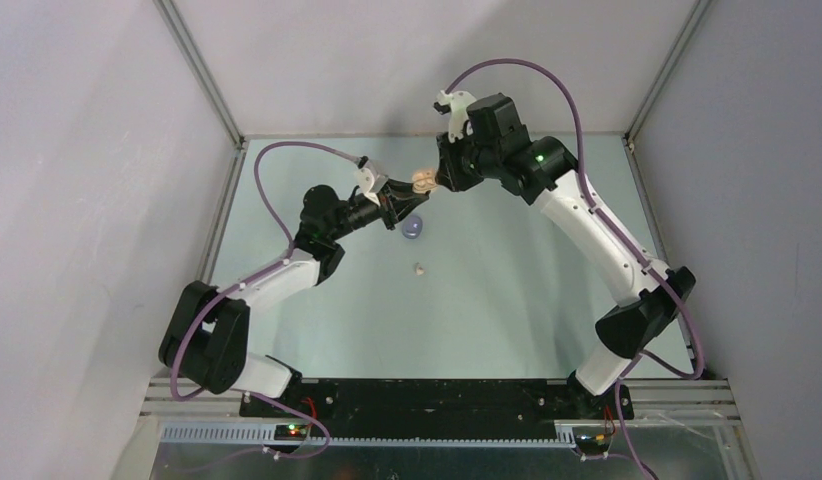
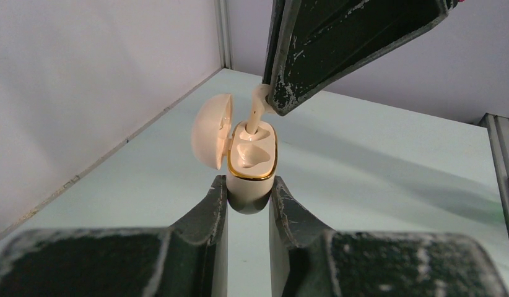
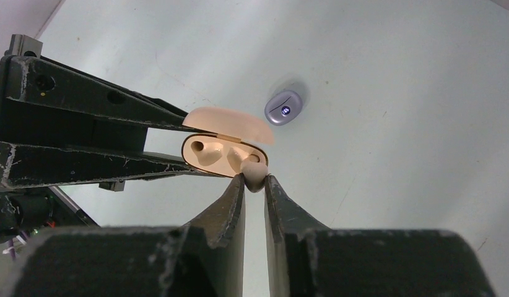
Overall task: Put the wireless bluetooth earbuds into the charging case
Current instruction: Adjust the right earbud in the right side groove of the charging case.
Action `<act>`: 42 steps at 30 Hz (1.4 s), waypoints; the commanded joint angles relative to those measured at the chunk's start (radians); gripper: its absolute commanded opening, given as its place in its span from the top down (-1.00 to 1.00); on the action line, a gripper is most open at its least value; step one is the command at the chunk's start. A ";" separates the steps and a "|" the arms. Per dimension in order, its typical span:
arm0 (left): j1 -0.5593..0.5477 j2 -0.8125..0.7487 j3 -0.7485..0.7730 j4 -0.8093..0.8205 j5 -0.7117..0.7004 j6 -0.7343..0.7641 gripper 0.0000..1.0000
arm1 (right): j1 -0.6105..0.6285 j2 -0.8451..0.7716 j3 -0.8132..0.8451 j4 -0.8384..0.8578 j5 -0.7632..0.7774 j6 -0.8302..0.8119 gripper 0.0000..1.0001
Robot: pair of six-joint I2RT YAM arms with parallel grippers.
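Observation:
A cream charging case with a gold rim hangs in the air above the table, its lid swung open to the left. My left gripper is shut on the case's lower body. My right gripper is shut on a cream earbud. That earbud has its stem down in the case's far slot. From above, the case sits between the left gripper and the right gripper. A second cream earbud lies on the table.
A closed purple case lies on the pale table, just below the held case; it shows as the purple case from above. White walls with metal corner posts enclose the table on three sides.

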 commanded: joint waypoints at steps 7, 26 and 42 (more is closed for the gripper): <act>-0.005 0.007 0.039 0.067 -0.025 -0.007 1.00 | 0.004 0.025 0.040 -0.054 -0.111 -0.029 0.30; 0.006 0.033 0.046 0.056 0.111 0.030 1.00 | -0.247 0.023 0.176 -0.202 -0.541 -0.279 -0.19; 0.017 0.038 0.080 0.004 0.199 0.114 1.00 | -0.204 0.085 0.182 -0.300 -0.511 -0.796 -0.26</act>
